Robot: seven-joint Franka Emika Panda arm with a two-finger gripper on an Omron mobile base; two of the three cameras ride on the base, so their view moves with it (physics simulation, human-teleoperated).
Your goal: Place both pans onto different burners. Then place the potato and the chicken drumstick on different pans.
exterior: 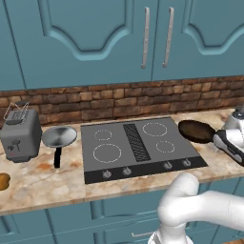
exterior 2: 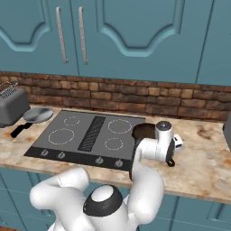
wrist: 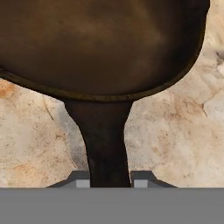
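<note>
Your jaws are clamped nearly shut on the black handle of the brown pan, which sits on the bench just right of the cooktop. It's stiff and probably bowl-heavy, so expect it to droop from that end grip.

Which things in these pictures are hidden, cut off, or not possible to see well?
- Brown pan, right base view: the arm covers its handle and near side.
- Pincer, hand view: the grey gripper body hides all but its tips; they sit against the pan handle.
- Brown object, left base view: cut by the left edge.
</note>
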